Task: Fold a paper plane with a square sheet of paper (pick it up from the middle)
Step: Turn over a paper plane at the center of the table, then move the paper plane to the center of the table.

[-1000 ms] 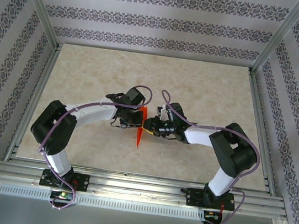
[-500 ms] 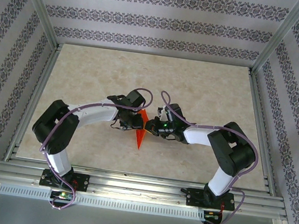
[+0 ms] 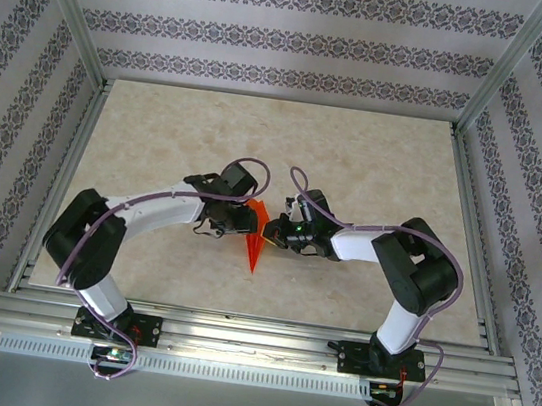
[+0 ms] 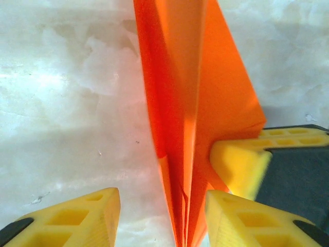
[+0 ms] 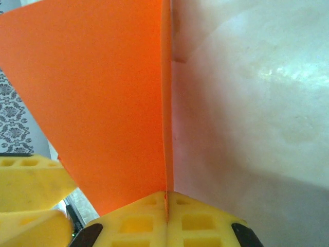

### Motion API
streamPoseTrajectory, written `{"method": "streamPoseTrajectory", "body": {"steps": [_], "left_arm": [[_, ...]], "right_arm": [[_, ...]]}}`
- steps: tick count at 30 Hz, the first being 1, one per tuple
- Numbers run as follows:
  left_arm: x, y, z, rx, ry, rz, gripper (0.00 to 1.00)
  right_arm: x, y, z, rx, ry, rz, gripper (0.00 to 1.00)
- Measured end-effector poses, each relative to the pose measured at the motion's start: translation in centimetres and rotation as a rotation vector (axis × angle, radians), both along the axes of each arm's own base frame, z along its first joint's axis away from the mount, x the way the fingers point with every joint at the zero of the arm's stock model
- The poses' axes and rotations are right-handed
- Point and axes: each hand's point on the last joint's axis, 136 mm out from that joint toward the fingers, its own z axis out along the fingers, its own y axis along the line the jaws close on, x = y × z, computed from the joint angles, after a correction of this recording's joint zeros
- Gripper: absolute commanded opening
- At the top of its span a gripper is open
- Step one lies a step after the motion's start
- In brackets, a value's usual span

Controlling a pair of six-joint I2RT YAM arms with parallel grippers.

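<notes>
There's the narrow bright orange paper plane (image 3: 255,241) at the middle of the pale marbled desk (image 3: 377,167), the right arm's fingers (image 5: 200,221) clenched on its folded edge and the left arm's fingers (image 4: 77,216) released astride it, so I'd say the right must hold firm while the left backs off straight without snagging a wing.

You have both arms bent inward over the middle of the marble-patterned table (image 3: 160,127); the left gripper (image 3: 245,223) and the right gripper (image 3: 269,235) face each other there; between them the orange paper plane (image 3: 255,246) points its narrow tip toward the arm bases; both grippers sit right against its wider far end; from this height their jaws are too small to read.
</notes>
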Motion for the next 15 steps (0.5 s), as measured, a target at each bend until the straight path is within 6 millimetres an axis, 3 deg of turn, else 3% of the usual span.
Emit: {"method": "streamPoseTrajectory", "body": {"steps": [4,15], "left_arm": [[-0.2,0.0,0.7,-0.026,-0.025,0.0,0.46],[0.7,-2.9,1.6,-0.174,-0.039,-0.017,0.42]], "right_arm": [[0.0,0.0,-0.1,-0.001,0.001,-0.001,0.01],[0.0,0.0,0.0,0.002,0.004,-0.005,0.01]]}}
